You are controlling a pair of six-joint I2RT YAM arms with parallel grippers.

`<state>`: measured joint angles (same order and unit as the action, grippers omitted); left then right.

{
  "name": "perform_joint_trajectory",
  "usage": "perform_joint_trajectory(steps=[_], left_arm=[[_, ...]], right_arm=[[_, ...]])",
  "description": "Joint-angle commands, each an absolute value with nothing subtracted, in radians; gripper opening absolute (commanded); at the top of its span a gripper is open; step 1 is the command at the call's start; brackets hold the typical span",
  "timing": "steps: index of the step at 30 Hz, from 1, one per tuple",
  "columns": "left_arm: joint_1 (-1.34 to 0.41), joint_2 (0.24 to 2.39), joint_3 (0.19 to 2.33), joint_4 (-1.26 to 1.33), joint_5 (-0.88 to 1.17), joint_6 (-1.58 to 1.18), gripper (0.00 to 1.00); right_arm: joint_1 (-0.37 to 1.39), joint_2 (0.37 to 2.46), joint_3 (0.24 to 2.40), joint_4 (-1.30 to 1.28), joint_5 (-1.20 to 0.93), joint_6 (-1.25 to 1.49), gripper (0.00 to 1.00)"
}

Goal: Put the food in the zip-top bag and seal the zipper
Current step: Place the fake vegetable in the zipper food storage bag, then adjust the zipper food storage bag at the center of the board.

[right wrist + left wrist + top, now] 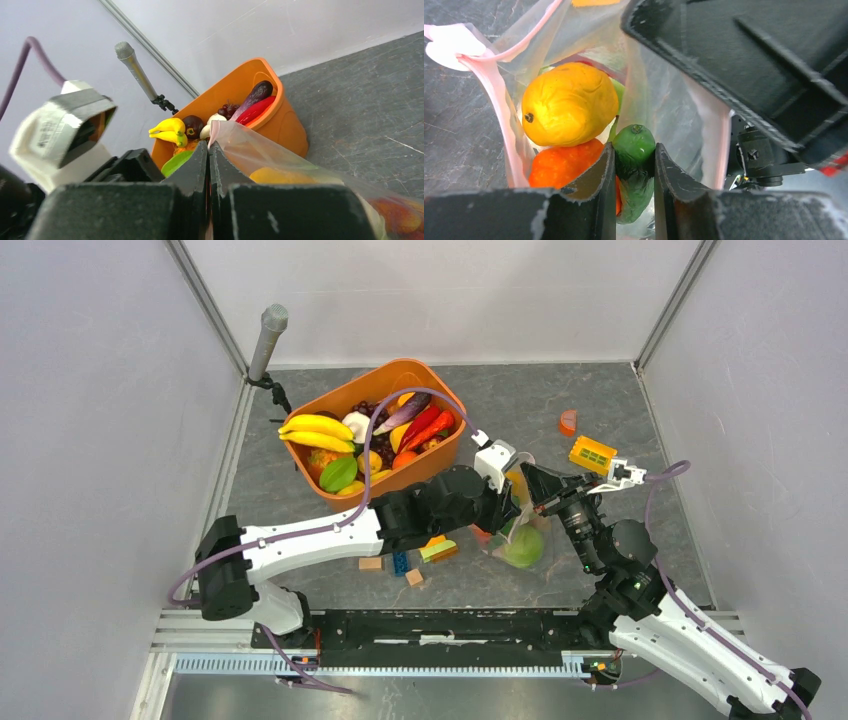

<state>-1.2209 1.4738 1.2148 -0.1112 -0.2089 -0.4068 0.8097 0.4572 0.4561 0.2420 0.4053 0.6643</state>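
The clear zip-top bag [521,540] stands by the middle of the table, its mouth held up. My right gripper [208,145] is shut on the bag's [280,160] top edge at the pink zipper [499,90]; the white slider tab [446,47] sits at the far end. My left gripper [634,146] is inside the mouth, shut on a green pepper [634,140]. Below it in the bag lie a yellow fruit [569,102] and an orange-red one [561,165]. More food, including bananas [318,430], fills the orange tub [400,373].
Small building blocks [415,560] lie under the left arm. A yellow block [592,453] and an orange half-disc [567,422] sit at the right. A microphone [266,335] stands at the back left corner. Grey walls close the table on three sides.
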Motion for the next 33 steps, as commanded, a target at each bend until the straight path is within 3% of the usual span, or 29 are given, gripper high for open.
perform_joint_trajectory(steps=[1, 3, 10, 13, 20, 27, 33], left_arm=[[-1.186, 1.533, 1.252, -0.163, -0.065, -0.423, 0.14], [-1.182, 1.554, 1.270, -0.185, -0.036, -0.420, 0.20], [-1.179, 1.464, 1.258, -0.163, -0.035, -0.402, 0.72], [-1.178, 1.389, 1.253, -0.133, -0.005, -0.380, 0.85], [-1.179, 1.235, 1.195, -0.134, -0.030, -0.347, 0.94], [-1.179, 1.135, 1.033, -0.234, -0.366, -0.435, 0.96], [-1.133, 1.173, 1.019, -0.267, -0.275, -0.414, 0.94]], right_arm=[[0.811, 0.444, 0.482, 0.300, 0.420, 0.651, 0.05], [0.812, 0.442, 0.483, 0.293, 0.422, 0.650, 0.05], [0.812, 0.431, 0.482, 0.281, 0.439, 0.643, 0.05], [0.812, 0.434, 0.482, 0.279, 0.449, 0.638, 0.05], [0.811, 0.447, 0.479, 0.280, 0.447, 0.639, 0.05], [0.811, 0.448, 0.469, 0.294, 0.445, 0.641, 0.05], [0.811, 0.471, 0.475, 0.289, 0.428, 0.634, 0.05]])
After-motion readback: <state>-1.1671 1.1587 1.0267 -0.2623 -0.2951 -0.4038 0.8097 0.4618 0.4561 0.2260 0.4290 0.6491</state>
